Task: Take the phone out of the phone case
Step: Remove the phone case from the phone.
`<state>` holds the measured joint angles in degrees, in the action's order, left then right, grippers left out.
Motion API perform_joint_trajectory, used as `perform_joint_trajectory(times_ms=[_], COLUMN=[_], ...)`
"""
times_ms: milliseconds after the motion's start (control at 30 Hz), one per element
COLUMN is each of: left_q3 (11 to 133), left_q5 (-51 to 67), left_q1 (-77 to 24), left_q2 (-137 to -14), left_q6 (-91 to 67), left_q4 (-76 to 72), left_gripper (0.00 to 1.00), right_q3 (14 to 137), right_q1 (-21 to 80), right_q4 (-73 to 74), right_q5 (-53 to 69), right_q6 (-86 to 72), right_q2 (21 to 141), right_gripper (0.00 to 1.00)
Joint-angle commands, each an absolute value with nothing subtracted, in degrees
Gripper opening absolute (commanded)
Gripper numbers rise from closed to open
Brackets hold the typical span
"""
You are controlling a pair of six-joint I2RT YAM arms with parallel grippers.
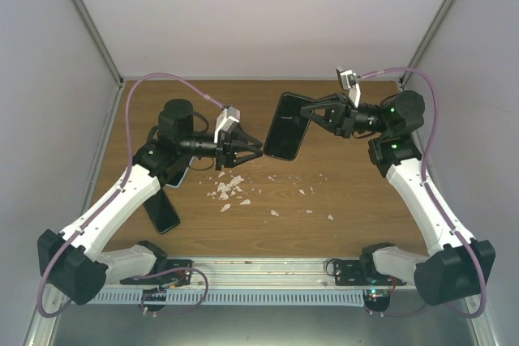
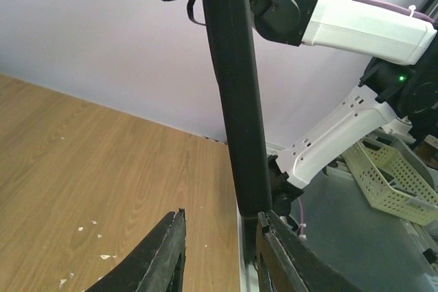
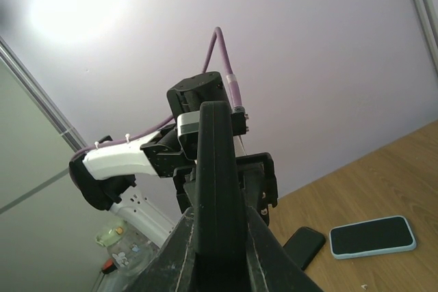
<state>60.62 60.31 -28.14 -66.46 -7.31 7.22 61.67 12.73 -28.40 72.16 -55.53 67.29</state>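
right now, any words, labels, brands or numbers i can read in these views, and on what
None: no text is readable in any view.
The held phone: blank dark face, no logo showing.
The blue-cased phone and dark phone on the table: blank screens.
The right arm and left arm: no legible markings.

Overhead view looks down; wrist views face each other, close on the phone (image 1: 288,129).

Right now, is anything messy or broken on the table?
Yes. Small white bits lie scattered on the middle of the table, mostly toward the left claw. They look like chips or crumbs, which is odd on bare wood. I cannot tell what they came from.
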Motion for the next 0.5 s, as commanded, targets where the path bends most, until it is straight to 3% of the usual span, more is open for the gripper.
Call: perform_joint_trajectory(times_ms=[0,467], left_q3=[62.7,62.9], left_q5=[60.0,63.7], left_q1=[-29.4,-30.1], left_q2=[-67.8,-69.1], left_q6=[-7.9,-9.9], left_q4=[4.5,2.3], left_gripper=[0.31,0.36], right_q3=[61.3,60.9], right_q1=[12.4,12.4], right_q4=[-31.8,-29.8], right_q5=[71.9,72.0], right_q6=[-56.5,-54.3], right_q2=[66.0,64.9], right_gripper=[0.01,0.01])
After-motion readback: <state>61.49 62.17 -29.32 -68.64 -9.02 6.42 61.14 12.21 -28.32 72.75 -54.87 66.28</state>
